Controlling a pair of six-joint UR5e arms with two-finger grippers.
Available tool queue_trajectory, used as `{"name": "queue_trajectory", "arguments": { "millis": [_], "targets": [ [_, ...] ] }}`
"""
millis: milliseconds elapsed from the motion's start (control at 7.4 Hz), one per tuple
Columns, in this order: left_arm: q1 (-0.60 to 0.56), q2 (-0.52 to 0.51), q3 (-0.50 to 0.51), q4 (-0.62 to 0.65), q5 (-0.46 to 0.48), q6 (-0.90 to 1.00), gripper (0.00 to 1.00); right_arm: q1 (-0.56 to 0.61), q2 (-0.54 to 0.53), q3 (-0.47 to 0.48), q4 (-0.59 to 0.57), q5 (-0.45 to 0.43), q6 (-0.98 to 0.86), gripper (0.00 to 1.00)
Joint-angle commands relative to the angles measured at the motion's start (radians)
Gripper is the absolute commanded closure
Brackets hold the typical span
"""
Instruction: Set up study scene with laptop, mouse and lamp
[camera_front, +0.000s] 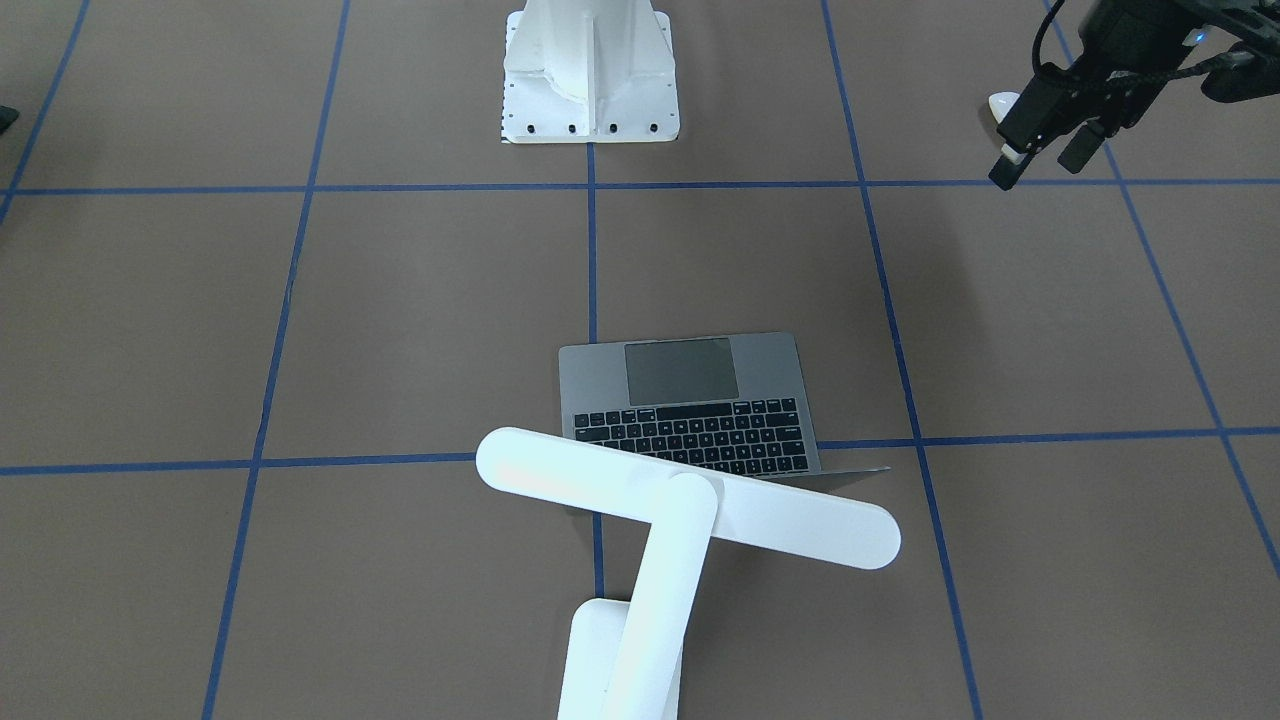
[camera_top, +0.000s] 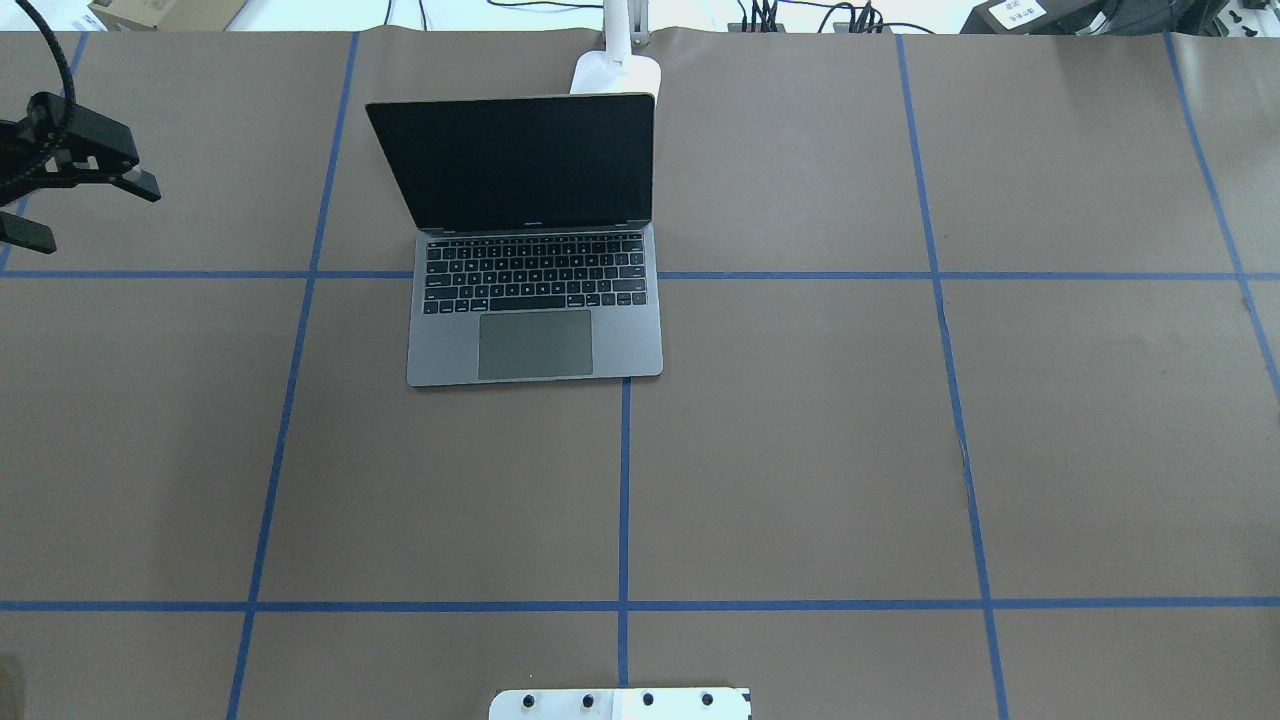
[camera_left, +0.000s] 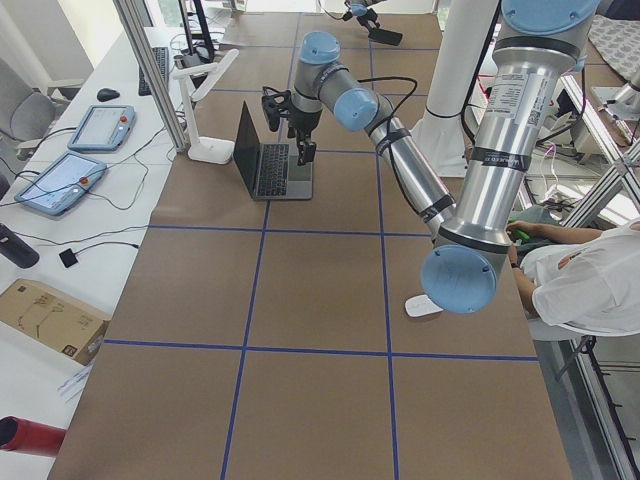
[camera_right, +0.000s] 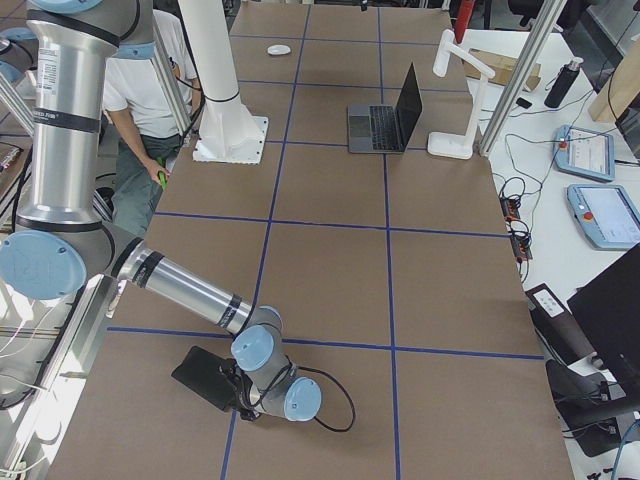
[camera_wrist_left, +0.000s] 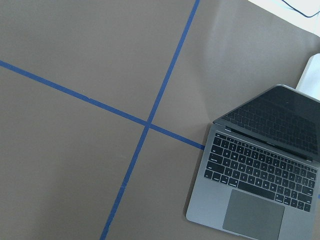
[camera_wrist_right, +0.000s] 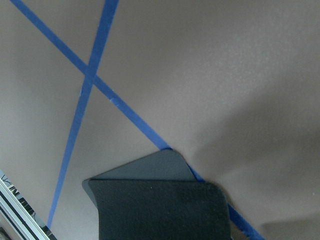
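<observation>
Front-facing view, laptop: the laptop (camera_front: 690, 405) is open at mid-desk toward the operators' edge, trackpad facing the robot.
Front-facing view, lamp: the lamp (camera_front: 690, 495) holds its bar head over the laptop's hinge side. Its arm slants down toward the operators' edge.
Front-facing view, left hand: the left hand (camera_front: 1040, 168) is raised near the robot's edge, toward the desk's left end. Fingers are spread, released, gripping nothing.
Front-facing view, mouse: the mouse (camera_front: 1000, 103) shows as a white sliver just beside the left hand, partly hidden.
Front-facing view, mount: a white bolted mount (camera_front: 590, 90) stands at the robot's edge.
Overhead view: the laptop lid is up and the screen dark, with the lamp base just behind the lid at the far edge. Blue tape lines (camera_top: 622, 480) grid the brown desk (camera_top: 850, 450).
Left side view: the mouse lies on the desk by the robot's edge near the left end, well apart from the laptop. A person (camera_left: 590, 280) sits beyond that edge.
Right side view: the right hand (camera_right: 238, 392) is low at the desk's right end, by a black stand (camera_right: 200, 375). Clenched or released, cannot tell.
Left wrist view: laptop at lower right, a white corner of the lamp base behind its lid.
Right wrist view: the black stand is close below on the desk. The fingers are out of frame.
</observation>
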Motion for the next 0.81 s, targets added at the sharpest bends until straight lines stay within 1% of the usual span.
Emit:
{"name": "queue_trajectory", "arguments": {
  "millis": [0, 270, 405, 541, 676],
  "targets": [
    [0.000, 0.001, -0.014, 0.004, -0.001, -0.006, 0.00, -0.001, -0.028, -0.002, 0.004, 0.000, -0.009, 0.09],
    [0.000, 0.001, -0.018, 0.005, -0.001, -0.006, 0.00, 0.009, -0.037, 0.016, 0.002, 0.001, -0.004, 0.09],
    [0.002, 0.001, -0.021, 0.005, 0.000, -0.009, 0.00, 0.018, -0.038, 0.057, -0.010, 0.004, 0.002, 0.08],
    [0.002, 0.001, -0.023, 0.005, -0.001, -0.009, 0.00, 0.023, -0.035, 0.068, -0.053, 0.010, 0.003, 0.08],
    [0.002, 0.001, -0.023, 0.005, -0.001, -0.009, 0.00, 0.023, -0.040, 0.058, -0.053, 0.012, 0.003, 0.08]
  ]
}}
